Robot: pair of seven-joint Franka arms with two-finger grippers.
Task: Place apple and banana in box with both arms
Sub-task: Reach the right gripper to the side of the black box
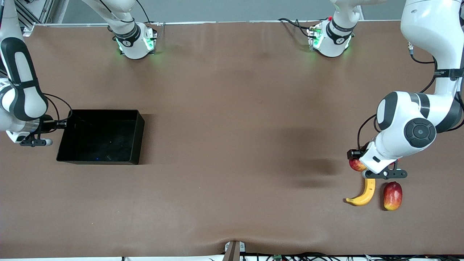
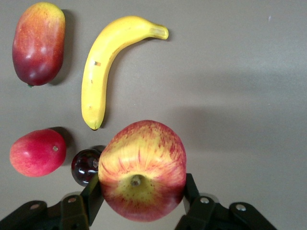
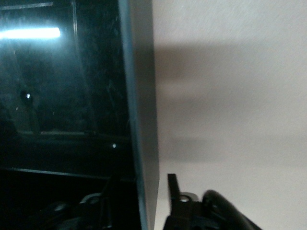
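Front view: my left gripper (image 1: 384,174) over fruit cluster at left arm's end of table. Curved yellow banana (image 1: 363,193) on brown cloth beside oblong red-yellow mango (image 1: 393,195). Glossy black box (image 1: 99,136) at right arm's end; my right gripper (image 1: 35,142) at its outer wall.

Left wrist view: my fingers (image 2: 94,195) clamp apple (image 2: 142,170) (red streaks on yellow, dimpled stem end). Smooth pinkish-red fruit (image 2: 37,152) and dark round berry (image 2: 86,166) below.

Right wrist view: my fingers (image 3: 173,188) straddle box wall (image 3: 142,115), one inside, one outside; grip on wall unclear. No readable writing.
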